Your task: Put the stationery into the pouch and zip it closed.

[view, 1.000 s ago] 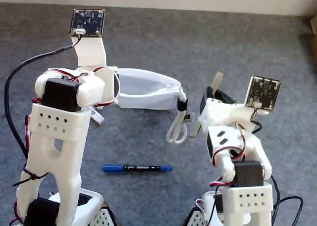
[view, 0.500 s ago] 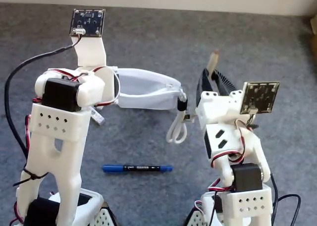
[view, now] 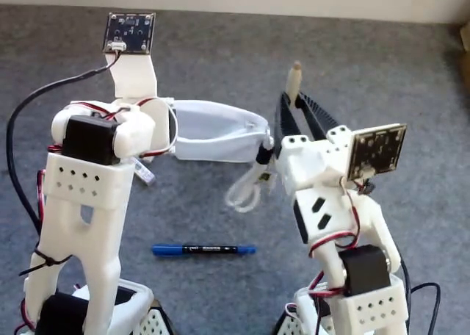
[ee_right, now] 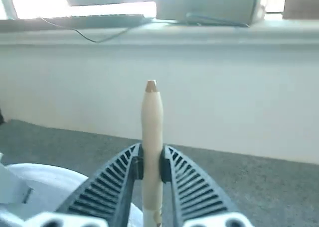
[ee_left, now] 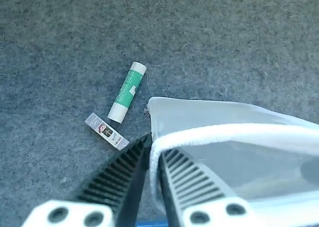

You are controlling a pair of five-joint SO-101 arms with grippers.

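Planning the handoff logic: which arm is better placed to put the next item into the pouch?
Right. The right gripper is shut on the beige pencil, held near the pouch; the left gripper is occupied, its jaws clamped on the pouch's rim.

I count one white pouch (view: 220, 133); one white cord loop (view: 246, 195) at its zip end; one blue pen (view: 203, 250); one cream pencil (ee_right: 151, 132); one green-and-white glue stick (ee_left: 127, 91); one small flat packet (ee_left: 106, 131) with print on it; four pieces of stationery in all; two claws of mine, the left gripper (ee_left: 153, 150) and the right gripper (ee_right: 151, 155).
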